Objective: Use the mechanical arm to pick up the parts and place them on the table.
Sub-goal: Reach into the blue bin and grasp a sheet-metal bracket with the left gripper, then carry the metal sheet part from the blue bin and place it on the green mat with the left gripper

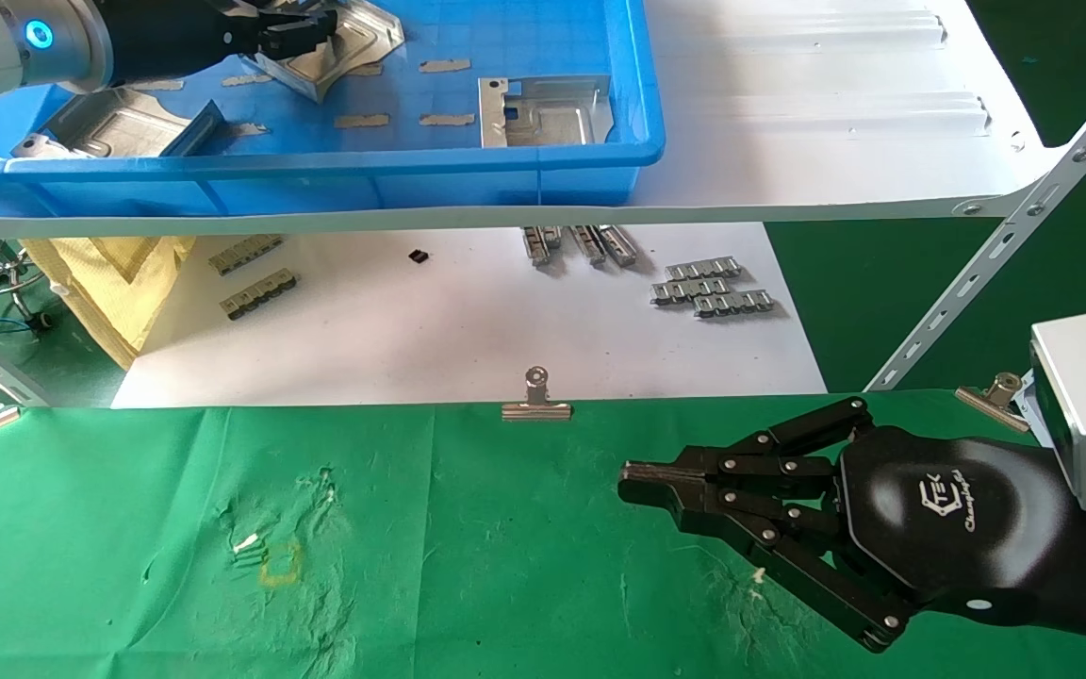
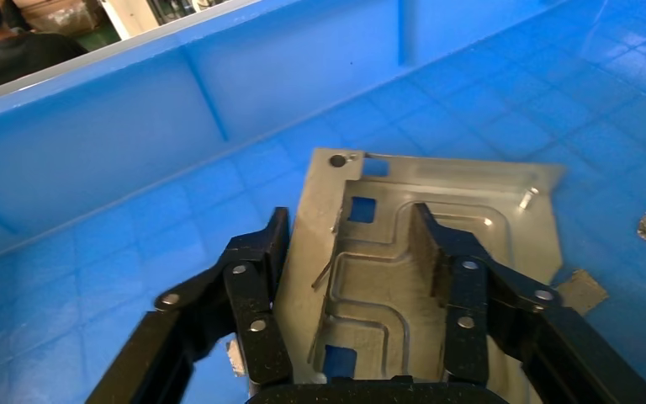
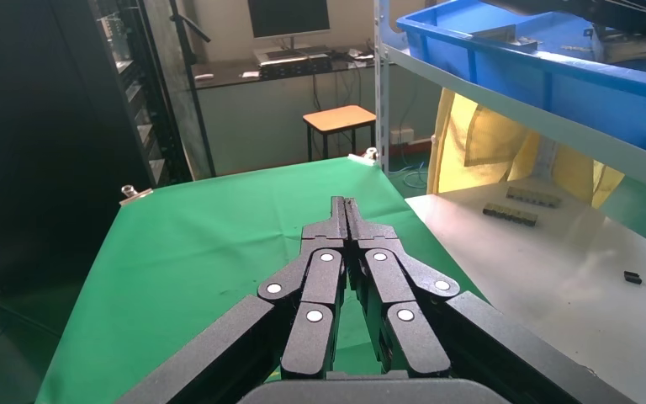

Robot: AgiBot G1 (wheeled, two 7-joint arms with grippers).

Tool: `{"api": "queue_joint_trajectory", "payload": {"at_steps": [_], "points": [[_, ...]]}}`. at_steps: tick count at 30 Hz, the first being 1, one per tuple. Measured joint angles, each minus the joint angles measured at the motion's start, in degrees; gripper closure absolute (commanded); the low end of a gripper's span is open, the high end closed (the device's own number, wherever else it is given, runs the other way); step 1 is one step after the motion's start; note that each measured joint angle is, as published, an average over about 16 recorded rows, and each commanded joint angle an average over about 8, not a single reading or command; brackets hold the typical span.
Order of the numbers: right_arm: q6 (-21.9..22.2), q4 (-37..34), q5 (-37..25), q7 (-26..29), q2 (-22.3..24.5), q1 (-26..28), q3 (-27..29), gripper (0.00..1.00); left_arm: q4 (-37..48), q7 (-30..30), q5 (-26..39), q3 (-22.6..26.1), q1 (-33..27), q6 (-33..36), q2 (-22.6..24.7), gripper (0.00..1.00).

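Upper left: left gripper (image 1: 303,33) closing on a part (image 2: 425,252), seemingly tilted; lift straight, clear of bin (image 1: 637,141) wall. Right gripper (image 1: 633,476) pinched empty, lower right.

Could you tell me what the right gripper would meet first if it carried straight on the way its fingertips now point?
Probably nothing nearby: the right gripper, shut and empty, points along above the green table, and its own wrist view shows only bare cloth ahead to the far edge. Its height above the cloth is unclear.
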Motion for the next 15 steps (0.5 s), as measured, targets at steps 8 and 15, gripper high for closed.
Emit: {"api": "queue_joint_trajectory", "payload": {"at_steps": [8, 15], "points": [[0.0, 0.0, 0.0, 0.0, 0.0, 0.0, 0.0, 1.0, -0.45, 0.31, -0.56, -0.39, -0.17, -0.13, -0.71, 1.0], [0.0, 0.0, 0.0, 0.0, 0.0, 0.0, 0.0, 1.0, -1.57, 1.34, -1.8, -1.23, -0.96, 2.69, -2.2, 1.0]]}}
